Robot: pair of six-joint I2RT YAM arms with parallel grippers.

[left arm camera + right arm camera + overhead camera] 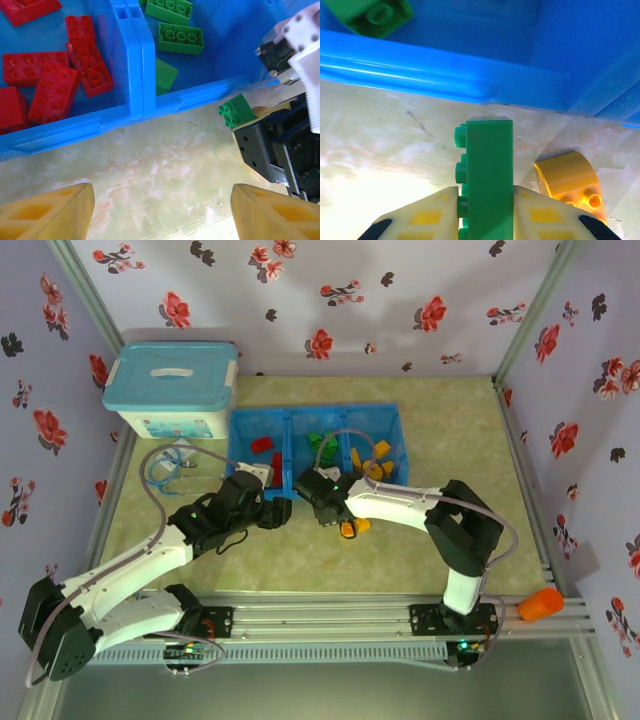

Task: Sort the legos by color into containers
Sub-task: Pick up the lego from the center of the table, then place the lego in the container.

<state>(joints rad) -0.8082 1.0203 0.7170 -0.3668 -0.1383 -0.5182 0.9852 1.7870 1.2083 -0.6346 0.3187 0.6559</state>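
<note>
Top view: a blue tray (pixel 270 412) of three joined bins sits on the tabletop (pixel 450 440). Red bricks (pixel 262 445) lie in its left bin, green bricks (pixel 322 443) in the middle and yellow-orange bricks (pixel 377 462) in the right, so I judge the sorting mostly done. Two loose yellow-orange bricks lie on the tabletop just in front of the tray. My left gripper (pixel 278 512) and right gripper (pixel 303 483) are both near the tray's front wall.

Left wrist view: my left gripper (pixel 160 215) is released, with nothing between its fingers. It hangs over bare tabletop in front of the divider between the red and green bins.

Right wrist view: my right gripper (pixel 487 215) is clenched on a green brick (pixel 487 165) standing on edge, just short of the tray wall. I judge three placements remain: this green brick and the two loose yellow-orange ones.
</note>
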